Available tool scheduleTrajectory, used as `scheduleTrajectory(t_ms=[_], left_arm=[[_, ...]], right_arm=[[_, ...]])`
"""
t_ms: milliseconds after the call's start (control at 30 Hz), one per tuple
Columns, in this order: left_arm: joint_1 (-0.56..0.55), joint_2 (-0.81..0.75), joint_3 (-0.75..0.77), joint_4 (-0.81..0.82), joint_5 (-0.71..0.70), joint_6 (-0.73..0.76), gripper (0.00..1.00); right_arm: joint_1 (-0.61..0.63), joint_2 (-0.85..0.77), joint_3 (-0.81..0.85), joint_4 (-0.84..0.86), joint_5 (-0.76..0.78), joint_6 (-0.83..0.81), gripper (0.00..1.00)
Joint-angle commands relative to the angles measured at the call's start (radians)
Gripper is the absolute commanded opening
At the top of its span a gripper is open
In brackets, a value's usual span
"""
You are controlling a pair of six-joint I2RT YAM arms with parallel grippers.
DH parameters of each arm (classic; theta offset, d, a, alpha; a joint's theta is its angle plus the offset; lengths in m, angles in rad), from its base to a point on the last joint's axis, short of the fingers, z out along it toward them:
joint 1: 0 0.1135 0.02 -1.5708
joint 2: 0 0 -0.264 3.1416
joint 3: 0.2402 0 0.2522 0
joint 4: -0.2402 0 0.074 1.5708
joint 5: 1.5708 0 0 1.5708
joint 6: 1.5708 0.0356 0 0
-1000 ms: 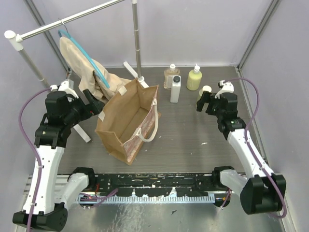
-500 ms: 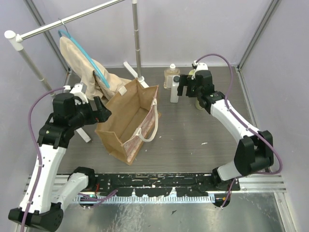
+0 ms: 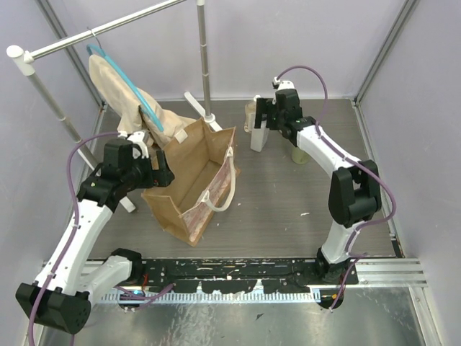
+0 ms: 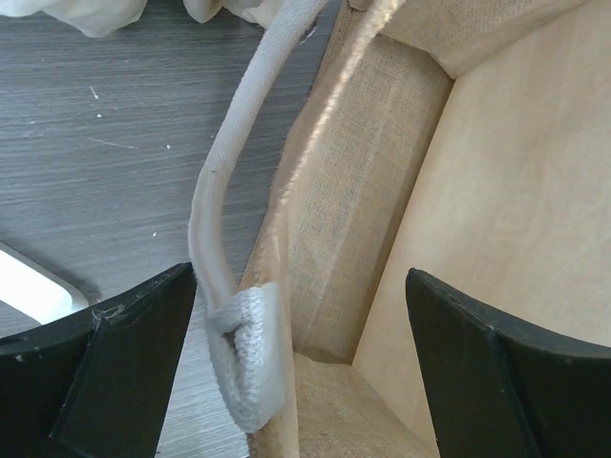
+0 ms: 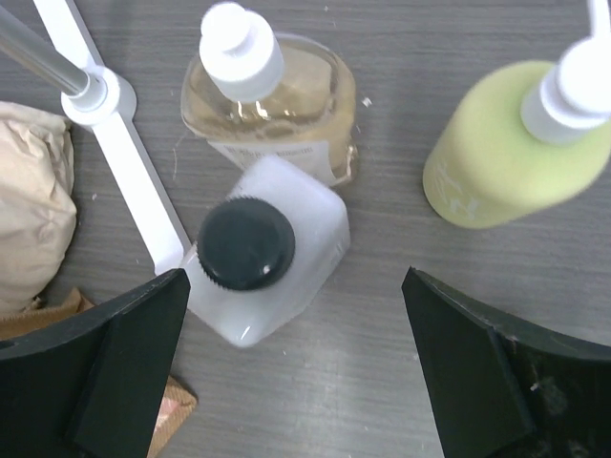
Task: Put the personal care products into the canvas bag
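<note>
A grey wood-grain table (image 3: pixel 288 194) sits inside pale lilac walls, with two robot arms fixed at its near edge. At the far left we see one metal clothes rack (image 3: pixel 108 29) carrying one beige garment (image 3: pixel 119 94) on one blue hanger (image 3: pixel 137 94).

One tan canvas bag (image 3: pixel 191 180) stands open left of centre, with two cream strap handles (image 3: pixel 223 194).

We count four bottles, all standing on the table near its far edge, outside the bag:
- one white bottle (image 5: pixel 263 253) with a black cap
- one amber bottle (image 5: pixel 272 105) touching it behind
- one yellow-green bottle (image 5: pixel 506 153) beside the amber one
- a second yellow-green bottle (image 3: pixel 299 155) poking out under the right arm

The left gripper (image 4: pixel 301 372) is spread wide, its jaws straddling the bag's left wall and one strap, grasping nothing. The right gripper (image 5: pixel 296 363) is also spread wide and empty, hanging above the white bottle's cap.
</note>
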Motion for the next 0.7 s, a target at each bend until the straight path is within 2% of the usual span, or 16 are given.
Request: scheduleTrajectory(t_ms=[0,200,467,600,667], left_arm=[[-0.012,0.007,-0.029,0.076,-0.006,0.030,0.98],[-0.012,0.045,-0.046,0.130,0.050,0.029,1.00],[-0.012,0.057,-0.053,0.136,0.056,0.031,0.95],[-0.012,0.054,-0.060,0.138,0.052,0.032,0.89],[-0.013,0.055,-0.059,0.136,0.052,0.034,0.80]], right_arm=[[0.011,0.065,0.105,0.008,0.008,-0.020,1.00],[0.023,0.105,0.142,-0.033,0.024,-0.020,1.00],[0.033,0.077,0.136,-0.017,-0.008,-0.025,1.00],[0.035,0.120,0.190,-0.086,-0.064,-0.022,1.00],[0.043,0.106,0.170,-0.087,-0.057,-0.017,1.00]])
